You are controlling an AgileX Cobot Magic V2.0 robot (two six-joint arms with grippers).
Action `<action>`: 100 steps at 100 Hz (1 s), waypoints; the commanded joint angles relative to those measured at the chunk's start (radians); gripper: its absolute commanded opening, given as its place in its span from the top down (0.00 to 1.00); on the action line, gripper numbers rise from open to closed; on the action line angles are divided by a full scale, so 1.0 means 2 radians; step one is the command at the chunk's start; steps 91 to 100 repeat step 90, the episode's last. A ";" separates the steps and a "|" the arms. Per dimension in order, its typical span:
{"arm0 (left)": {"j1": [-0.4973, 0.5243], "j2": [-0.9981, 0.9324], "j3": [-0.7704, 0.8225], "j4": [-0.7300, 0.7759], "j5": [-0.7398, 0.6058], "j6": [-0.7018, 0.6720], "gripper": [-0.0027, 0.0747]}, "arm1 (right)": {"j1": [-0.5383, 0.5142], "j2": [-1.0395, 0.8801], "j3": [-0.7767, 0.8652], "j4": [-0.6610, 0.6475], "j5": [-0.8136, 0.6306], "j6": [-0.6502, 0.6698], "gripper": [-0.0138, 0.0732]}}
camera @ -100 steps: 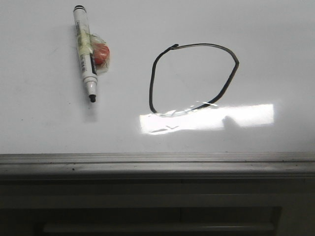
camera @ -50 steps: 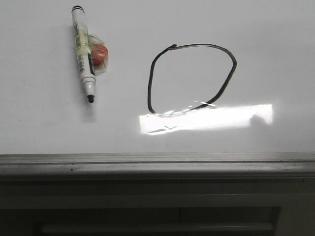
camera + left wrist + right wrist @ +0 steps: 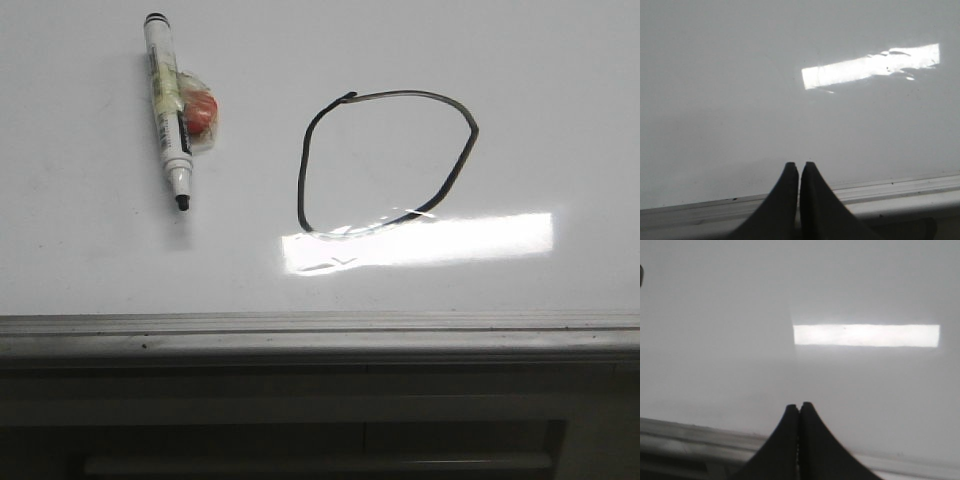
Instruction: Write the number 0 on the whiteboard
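I am looking over the whiteboard (image 3: 90, 250), which is lying flat and filling most of the front view, with its grey frame (image 3: 320, 335) running along the near edge. The 0 (image 3: 388, 163) is sitting right of centre on the board, a wide uneven black loop whose top stroke is showing fainter and greyer than its sides; its lower edge is running into a bright rectangular glare (image 3: 418, 241) that is washing out part of the line. To the left and well apart from the loop, a marker (image 3: 167, 108) is lying on the board with its black tip pointing toward the frame and its cap end pointing away. There is printing along its white barrel, but I am finding it too small to read. A clear wrap holding something red (image 3: 201, 112) is stuck to the side of the barrel. Nothing is lying between the marker and the loop. In the left wrist view, the left end effector (image 3: 799, 170) is hanging over bare board just inside the frame, its two dark fingertips pressed together and holding nothing. In the right wrist view, the right end effector (image 3: 799, 410) is doing the same, fingertips touching and pinching nothing.
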 commanded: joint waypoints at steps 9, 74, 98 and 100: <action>0.001 -0.014 0.016 -0.007 -0.027 -0.001 0.99 | -0.007 -0.015 0.006 0.024 0.034 -0.038 0.92; 0.001 -0.014 0.016 -0.007 -0.027 -0.001 0.99 | -0.006 -0.016 0.006 0.024 0.031 -0.048 0.92; 0.001 -0.014 0.016 -0.007 -0.027 -0.001 0.99 | -0.006 -0.016 0.006 0.024 0.031 -0.048 0.92; 0.001 -0.014 0.016 -0.007 -0.027 -0.001 0.99 | -0.006 -0.016 0.006 0.024 0.031 -0.048 0.92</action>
